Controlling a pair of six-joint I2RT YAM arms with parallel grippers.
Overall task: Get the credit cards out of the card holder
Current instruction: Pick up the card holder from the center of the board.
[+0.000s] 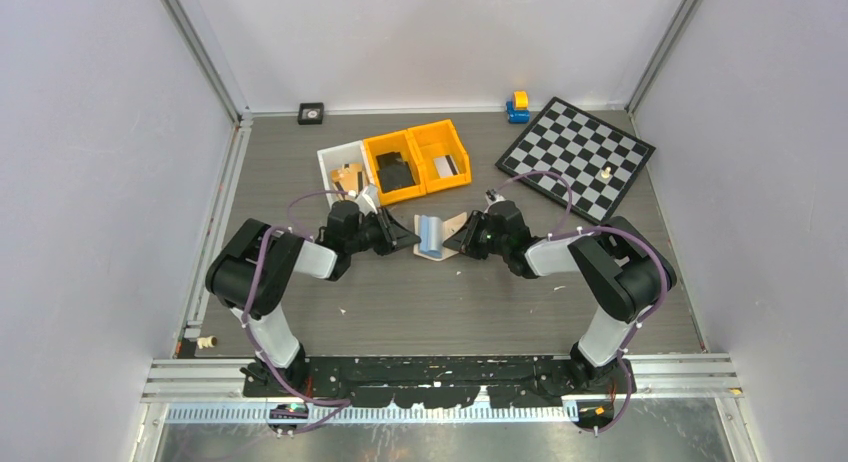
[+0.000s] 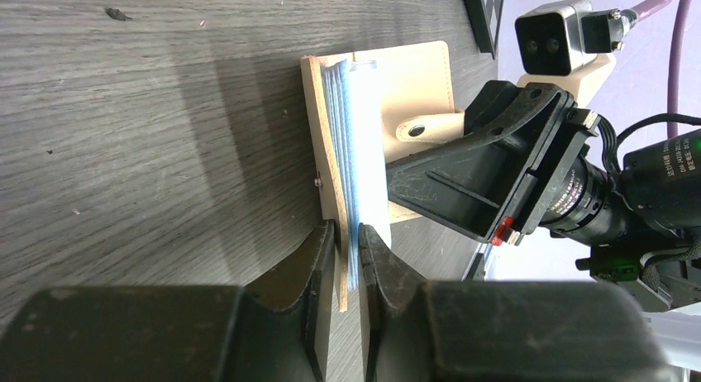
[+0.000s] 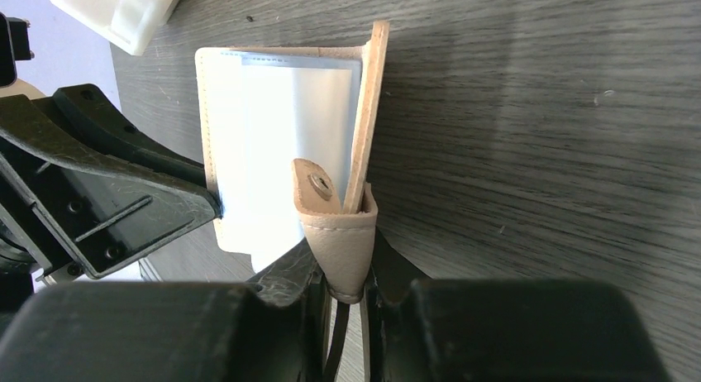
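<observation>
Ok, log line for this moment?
card holder: held open between both hands | left hand: shut on one cover | right hand: shut on strap

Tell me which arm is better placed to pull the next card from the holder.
Probably left. The left gripper sits at the edge of the clear sleeves in the card holder, while the right gripper is clamped on its snap strap, anchoring it.

No legible writing in any view.
The round black wrist housing of the right arm carries fine white lettering, too small and blurred to read. The beige stitched card holder [image 2: 413, 76], orange plastic bins [image 1: 440, 134] and black-and-white checkered board [image 1: 577, 154] show no readable marks.
</observation>
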